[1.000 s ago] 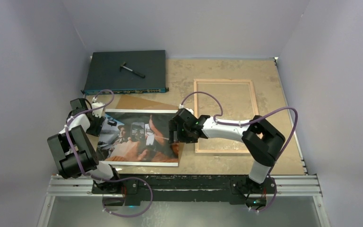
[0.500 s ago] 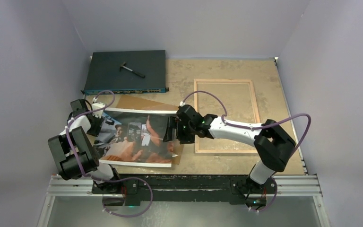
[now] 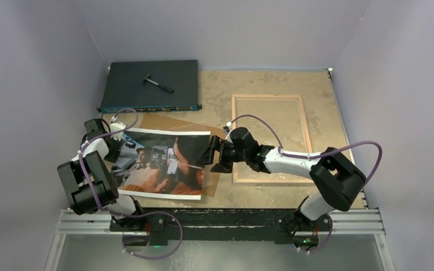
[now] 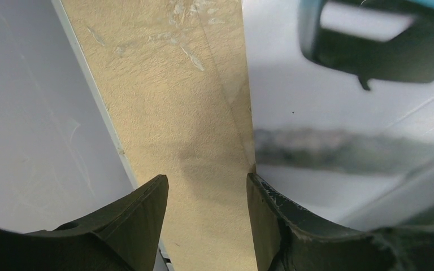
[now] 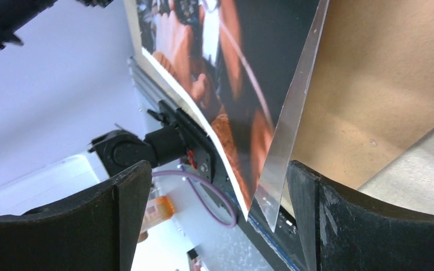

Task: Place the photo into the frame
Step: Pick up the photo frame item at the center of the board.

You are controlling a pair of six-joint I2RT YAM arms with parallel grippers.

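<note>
Well, right hand [image 3: 211, 156] gaping wide, raised right edge of photo [image 3: 158, 165] between fingers [image 5: 118, 214], unclamped. Left hand [image 3: 116, 148] half open at photo's left edge, only tan showing between fingers [image 4: 141, 217]. One glossy white-bordered photo, centre-left; one thin wooden rectangular frame [image 3: 269, 97], flat, centre-right; one brown board [image 3: 169, 122] beneath photo. Mottled tan surface [image 3: 217, 90].

Plain pale lilac walls [image 3: 220, 28] close in the table [image 3: 322, 113] on its left, far and right edges. The tabletop is mottled tan and evenly lit. A metal rail [image 3: 361, 219] runs along the near edge; a flat dark box [image 3: 147, 84] sits at the far left corner.
</note>
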